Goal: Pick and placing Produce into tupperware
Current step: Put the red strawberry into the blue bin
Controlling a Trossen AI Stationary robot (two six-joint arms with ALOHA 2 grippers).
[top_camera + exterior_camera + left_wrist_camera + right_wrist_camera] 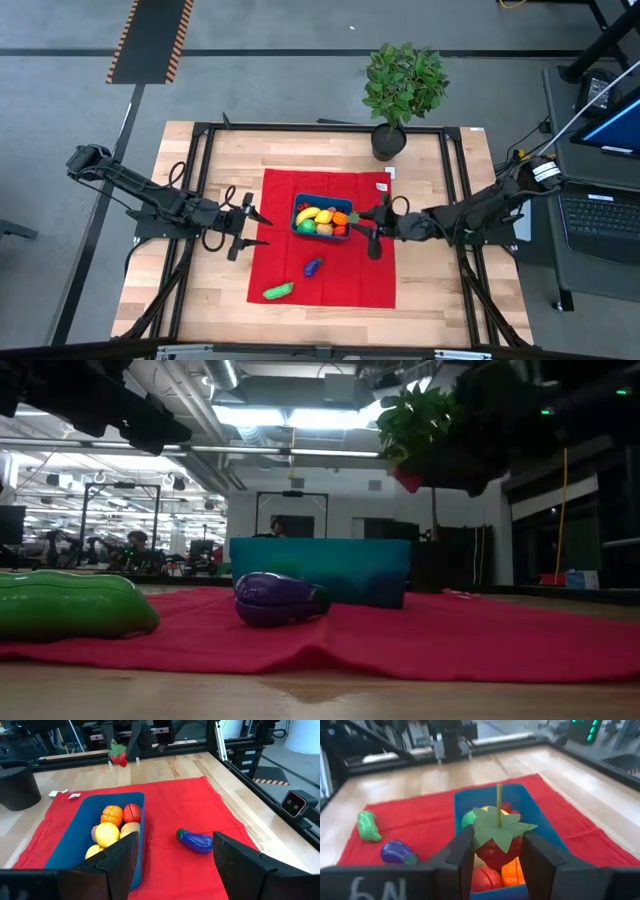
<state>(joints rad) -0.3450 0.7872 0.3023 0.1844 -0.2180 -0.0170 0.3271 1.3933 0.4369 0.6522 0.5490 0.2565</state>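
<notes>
The strawberry (496, 845), red with a green leafy cap and stem, sits clamped between the fingers of the right end effector (496, 857), held above the edge of the blue tupperware (298, 211). That container rests on a red cloth (330, 285) on the wooden surface (430, 300) and already holds an orange (112, 814), a yellow lemon (107, 833) and other produce. A purple eggplant (313, 266) and a green cucumber (278, 291) lie on the cloth, apart from the container. The left end effector (250, 232) hovers beside the cloth's edge, its fingers spread and holding nothing.
</notes>
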